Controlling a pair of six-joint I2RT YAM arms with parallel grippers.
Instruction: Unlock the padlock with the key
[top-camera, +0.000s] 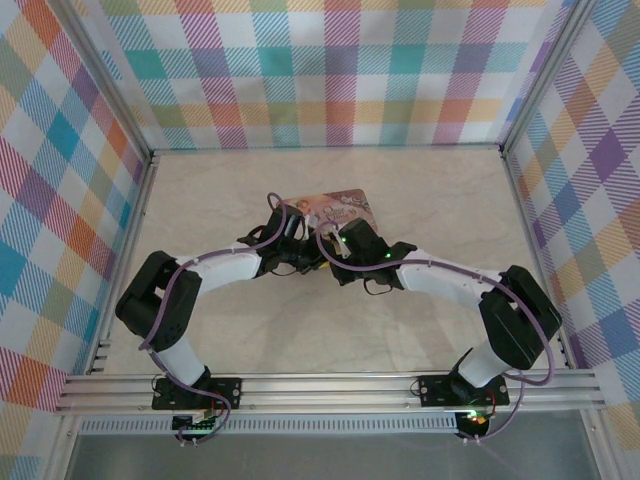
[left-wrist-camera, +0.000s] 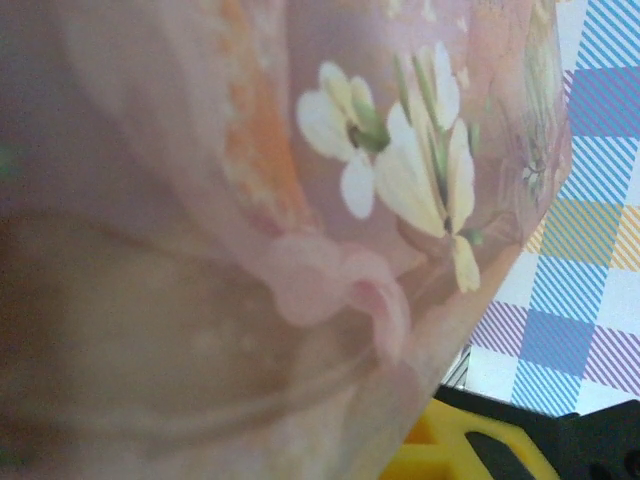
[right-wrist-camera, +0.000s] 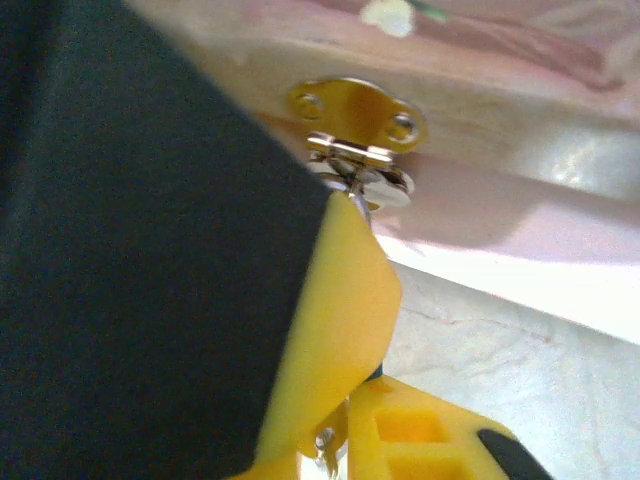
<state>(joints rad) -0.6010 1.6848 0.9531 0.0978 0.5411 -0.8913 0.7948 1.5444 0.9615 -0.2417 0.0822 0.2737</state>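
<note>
In the middle of the tabletop (top-camera: 220, 200), the two arms are meeting at a flat pink tin (top-camera: 342, 208) with flowers printed on it. The left hand (top-camera: 292, 232) is reaching to the middle of the tin's near edge. The right hand (top-camera: 330, 238) is reaching in just beside it, at the tin's near edge.

The left hand is sitting closed. Its camera is looking at the flowery tin from so close that I cannot tell if the hand is pinching anything.

In the right wrist view, a yellow finger (right-wrist-camera: 340, 300) is pointing up at a gold clasp (right-wrist-camera: 355, 108) on the tin's side. Some shiny metal bits (right-wrist-camera: 375, 185) are hanging right under the clasp, at the finger's tip. They are too blurry for me to tell whether they are the padlock or the key. The right hand is nearly closed.

Checked walls (top-camera: 330, 70) are standing around the tabletop.
</note>
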